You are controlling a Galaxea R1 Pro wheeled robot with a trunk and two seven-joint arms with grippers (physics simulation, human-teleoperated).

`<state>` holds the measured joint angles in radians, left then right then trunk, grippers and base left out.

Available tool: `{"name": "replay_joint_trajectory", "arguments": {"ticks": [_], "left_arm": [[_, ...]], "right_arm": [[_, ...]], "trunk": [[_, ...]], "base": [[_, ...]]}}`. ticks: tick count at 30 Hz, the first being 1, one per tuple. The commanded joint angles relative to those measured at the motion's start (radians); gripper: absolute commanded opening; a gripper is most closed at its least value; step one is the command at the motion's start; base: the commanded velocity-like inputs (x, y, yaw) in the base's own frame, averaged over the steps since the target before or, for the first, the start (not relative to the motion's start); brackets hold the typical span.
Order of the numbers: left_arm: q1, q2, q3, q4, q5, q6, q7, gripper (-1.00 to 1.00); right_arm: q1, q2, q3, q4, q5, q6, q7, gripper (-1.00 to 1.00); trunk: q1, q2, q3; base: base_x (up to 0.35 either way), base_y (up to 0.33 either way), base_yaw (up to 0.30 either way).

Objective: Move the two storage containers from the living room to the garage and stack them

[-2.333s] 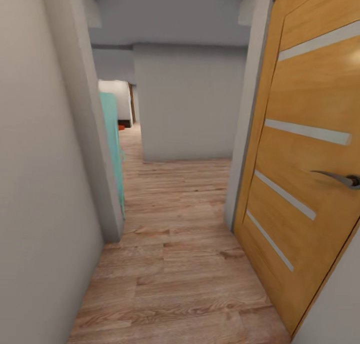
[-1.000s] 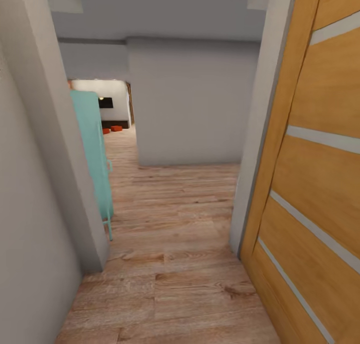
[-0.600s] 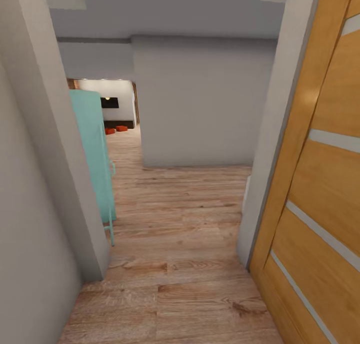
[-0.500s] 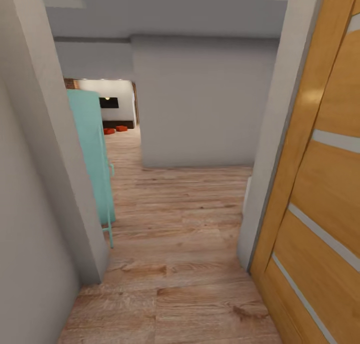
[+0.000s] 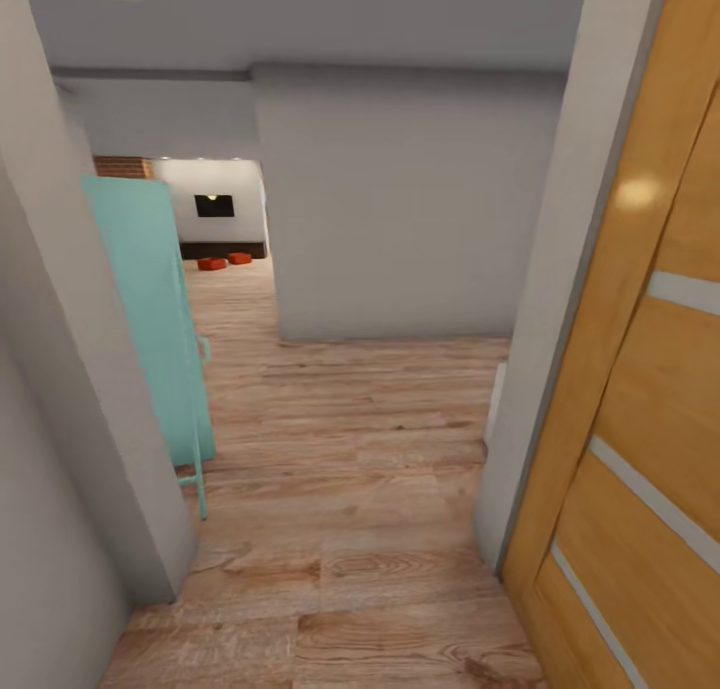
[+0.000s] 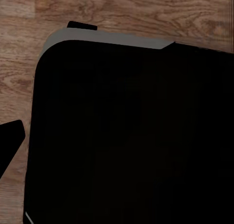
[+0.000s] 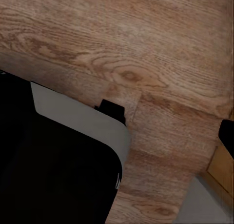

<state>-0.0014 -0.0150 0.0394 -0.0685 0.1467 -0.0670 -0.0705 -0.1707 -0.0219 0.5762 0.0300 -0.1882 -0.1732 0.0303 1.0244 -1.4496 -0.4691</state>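
The two storage containers (image 5: pixel 211 263) (image 5: pixel 240 258) are small orange-red boxes far down the hallway. They sit side by side on the light wood floor of the living room (image 5: pixel 215 224), in front of a long dark low cabinet (image 5: pixel 222 248). Above the cabinet hangs a black TV (image 5: pixel 214 206). In the left wrist view a dark fingertip (image 6: pixel 9 141) pokes in at the picture's edge over the plank floor. Another dark fingertip (image 7: pixel 227 131) sits at the edge of the right wrist view. Neither view shows whether the jaws are open or shut.
I stand in a narrow hallway with a wood plank floor (image 5: pixel 350 469). A grey wall corner (image 5: pixel 90 389) and a teal cabinet (image 5: pixel 150 319) crowd the left. An open wooden door (image 5: pixel 640 399) stands at the right and a grey wall (image 5: pixel 400 209) ahead. My black base (image 6: pixel 131 136) shows below both wrists.
The camera has advanced along the hallway and turned a little. More of the far room has come into sight, including both orange-red boxes, the TV and some brick.
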Motion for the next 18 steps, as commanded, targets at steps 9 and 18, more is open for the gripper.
{"name": "replay_joint_trajectory", "arguments": {"ticks": [9,18], "left_arm": [[0.0,0.002,0.004,0.001,0.008,0.001,-0.005,1.0],[0.0,0.001,0.004,0.001,0.008,0.003,-0.005,1.0]], "right_arm": [[-0.001,0.0,0.008,0.003,-0.011,-0.006,0.0,1.0],[-0.001,0.0,0.01,0.003,-0.007,-0.006,0.0,1.0]], "trunk": [[0.001,0.0,-0.001],[0.001,0.0,-0.001]], "base": [[0.323,-0.045,0.136],[0.325,-0.001,0.085]]}}
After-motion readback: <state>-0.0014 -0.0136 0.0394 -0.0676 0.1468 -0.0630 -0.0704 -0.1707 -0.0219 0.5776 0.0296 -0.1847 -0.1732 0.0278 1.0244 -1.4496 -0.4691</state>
